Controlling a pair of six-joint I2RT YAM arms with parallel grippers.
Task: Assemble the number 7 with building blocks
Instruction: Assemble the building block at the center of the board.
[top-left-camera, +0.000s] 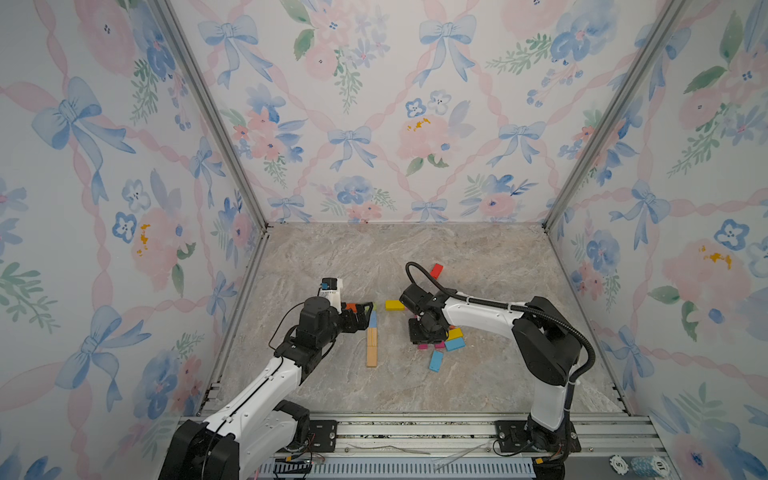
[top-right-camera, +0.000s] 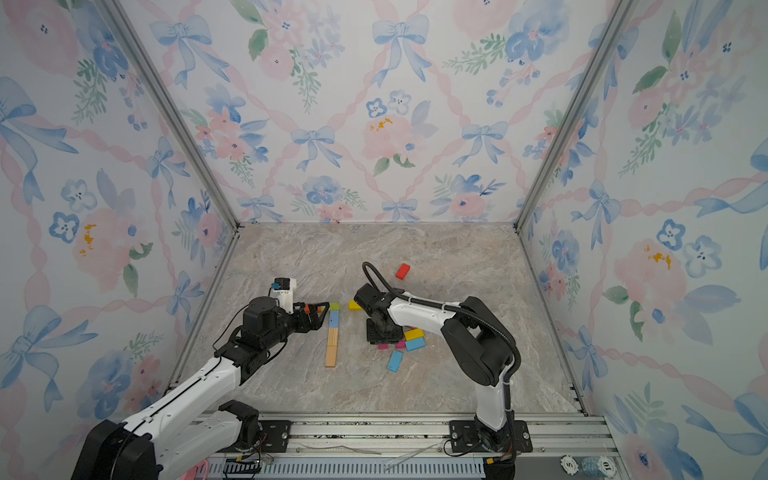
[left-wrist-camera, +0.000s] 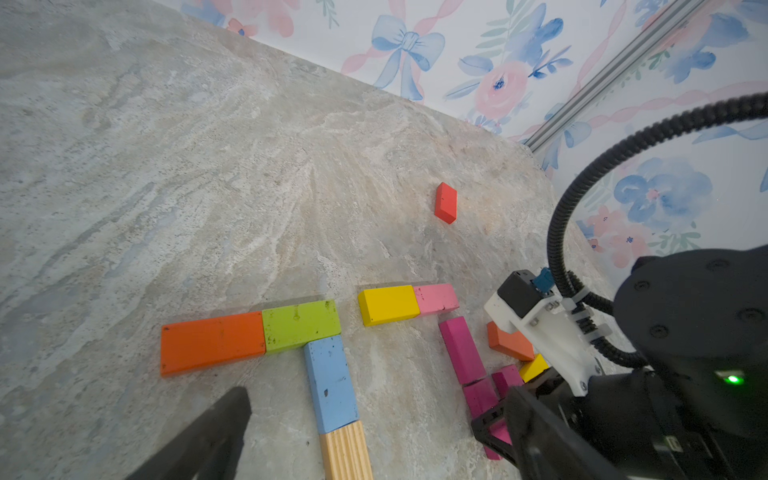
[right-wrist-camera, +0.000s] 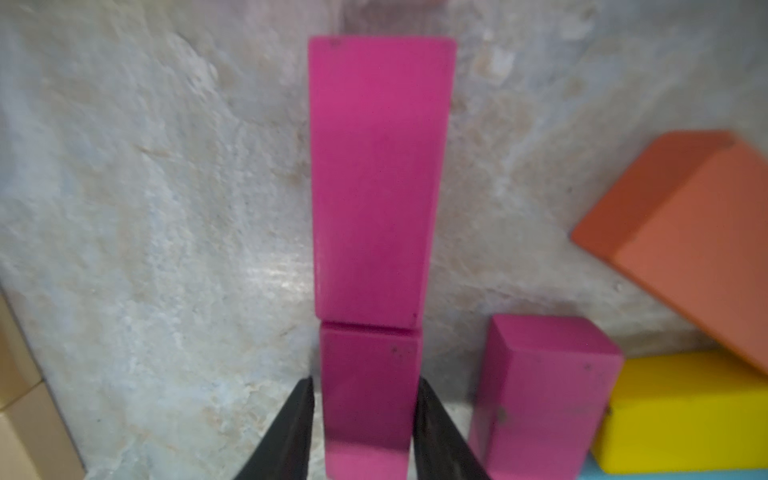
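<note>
Nearest, ridged plain-wood blocks run end to end up to a matte sky-blue wooden block, which butts against the lime-green flat wooden block. The left gripper hangs just beside that green block, spread wide and empty. Right of the green block, the right gripper straddles a smooth magenta block lying flat; blur hides whether its jaws press it. The right arm covers the pale pink block in both top views. A red block lies farthest.

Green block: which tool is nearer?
Left. The left tool sits just beside the green block; the right tool is farther off, straddling a magenta block.
</note>
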